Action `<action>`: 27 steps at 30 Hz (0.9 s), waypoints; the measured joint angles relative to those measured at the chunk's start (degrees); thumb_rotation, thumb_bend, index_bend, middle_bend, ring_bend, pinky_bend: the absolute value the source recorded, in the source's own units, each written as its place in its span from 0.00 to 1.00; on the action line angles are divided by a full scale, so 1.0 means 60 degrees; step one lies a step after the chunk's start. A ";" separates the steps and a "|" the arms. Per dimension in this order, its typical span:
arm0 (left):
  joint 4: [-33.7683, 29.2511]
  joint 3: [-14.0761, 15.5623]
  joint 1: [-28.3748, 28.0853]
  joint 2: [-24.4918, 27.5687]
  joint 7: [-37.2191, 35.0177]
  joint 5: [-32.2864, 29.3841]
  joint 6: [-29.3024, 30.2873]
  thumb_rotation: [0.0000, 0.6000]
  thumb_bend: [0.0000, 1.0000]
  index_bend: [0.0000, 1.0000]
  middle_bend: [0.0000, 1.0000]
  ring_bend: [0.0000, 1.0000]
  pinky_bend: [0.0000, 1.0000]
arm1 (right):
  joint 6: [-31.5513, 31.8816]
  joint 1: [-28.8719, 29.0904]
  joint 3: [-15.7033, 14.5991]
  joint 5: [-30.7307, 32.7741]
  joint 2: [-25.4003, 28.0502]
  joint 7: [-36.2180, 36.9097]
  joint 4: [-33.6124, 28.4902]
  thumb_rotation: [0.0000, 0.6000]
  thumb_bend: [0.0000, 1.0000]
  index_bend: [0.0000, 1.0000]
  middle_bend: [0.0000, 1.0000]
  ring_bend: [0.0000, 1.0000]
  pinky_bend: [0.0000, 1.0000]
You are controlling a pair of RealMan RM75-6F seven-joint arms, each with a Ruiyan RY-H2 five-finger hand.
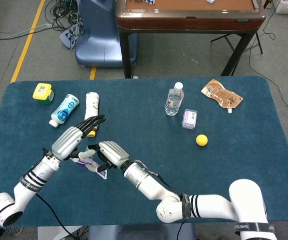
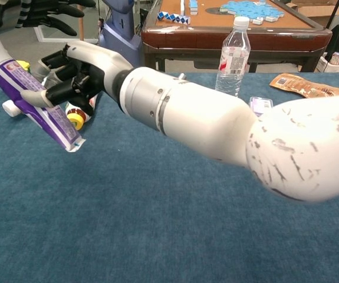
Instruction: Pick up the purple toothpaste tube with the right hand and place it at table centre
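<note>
Purple plastic toothpaste tube [image 2: 30,94] is riding above the blue cloth tabletop [image 1: 184,165], over its left part, gripped by the right robot hand [image 2: 78,68], fingers wrapping its middle, white cap tilting up and crimped end dipping down. Left robot hand [image 1: 76,137] is hovering just beside it, dark fingers spread, holding nothing. Clear water bottle [image 1: 174,99] is standing upright, well apart.

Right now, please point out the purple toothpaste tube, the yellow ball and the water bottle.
purple toothpaste tube [image 2: 30,100], chest view, middle of its body.
yellow ball [image 1: 201,140], head view, its centre.
water bottle [image 2: 233,59], chest view, on its label.
</note>
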 measured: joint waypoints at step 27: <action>0.0518 -0.0009 0.0071 -0.0718 -0.1020 0.0016 0.0652 0.00 0.00 0.00 0.00 0.03 0.11 | -0.0202 0.0068 0.0250 -0.0650 -0.0492 0.1388 0.0754 1.00 0.80 1.00 0.91 0.83 0.76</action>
